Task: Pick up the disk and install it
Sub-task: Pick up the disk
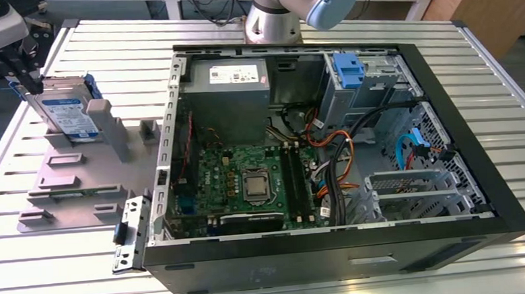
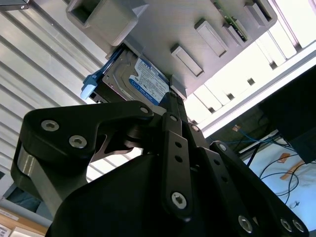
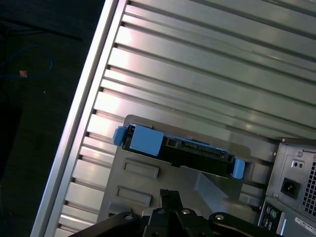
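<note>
Surface: a ribbed aluminium table (image 1: pixel 238 27) of long slats carries everything, with dark floor and loose cables past its edge in both wrist views.
Disk: the disk (image 1: pixel 67 110) stands upright on one edge in a slot of the fixture plate, at the exterior view's left and well apart from the computer case.
Disk label: the white-and-blue label (image 2: pixel 148 81) faces outward, and its print is too fine to make out.
Bracket: the blue side bracket (image 3: pixel 145 139) runs along the drive's edge and ends in tabs at both ends.
Gripper: the gripper (image 1: pixel 30 84) hangs right over the disk's upper edge, with its tip at the label side in the second wrist view (image 2: pixel 173 101).
Jaw state: I cannot tell whether they stand wide, narrow or clamped on the drive.
Fixture plate: the grey fixture plate (image 1: pixel 67 191) lies flat beside the case and has several raised blocks.
Computer case: the open computer case (image 1: pixel 481 196) lies on its side, with the green motherboard (image 1: pixel 246 181) exposed.
Power supply: the grey power supply (image 1: pixel 228 88) bears a white sticker with unreadable print.
Drive bay: the blue latch (image 1: pixel 349 68) sits at the far corner of the case.
Cables: orange and black wires (image 1: pixel 335 156) cross the middle of the case.
</note>
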Robot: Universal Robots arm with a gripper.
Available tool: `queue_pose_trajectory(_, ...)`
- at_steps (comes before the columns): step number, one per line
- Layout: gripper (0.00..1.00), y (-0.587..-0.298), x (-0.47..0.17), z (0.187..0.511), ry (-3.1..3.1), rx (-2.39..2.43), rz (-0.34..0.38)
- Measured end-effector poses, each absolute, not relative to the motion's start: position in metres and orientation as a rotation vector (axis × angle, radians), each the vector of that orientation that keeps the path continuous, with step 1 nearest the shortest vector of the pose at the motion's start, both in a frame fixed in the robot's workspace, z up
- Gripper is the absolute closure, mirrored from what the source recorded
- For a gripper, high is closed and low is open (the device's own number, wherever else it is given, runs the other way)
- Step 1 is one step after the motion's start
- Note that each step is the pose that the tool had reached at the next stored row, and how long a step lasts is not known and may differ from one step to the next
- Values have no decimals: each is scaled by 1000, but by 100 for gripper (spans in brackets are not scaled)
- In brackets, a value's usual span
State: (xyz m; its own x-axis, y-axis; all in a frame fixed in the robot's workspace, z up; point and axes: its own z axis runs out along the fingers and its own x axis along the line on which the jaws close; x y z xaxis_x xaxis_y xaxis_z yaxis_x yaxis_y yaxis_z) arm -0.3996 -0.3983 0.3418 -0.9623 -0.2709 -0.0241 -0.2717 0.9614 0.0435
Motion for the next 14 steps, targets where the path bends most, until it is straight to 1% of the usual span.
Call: queue_pose_trajectory(14, 89, -398, -400, 342, 3090, -457, 73)
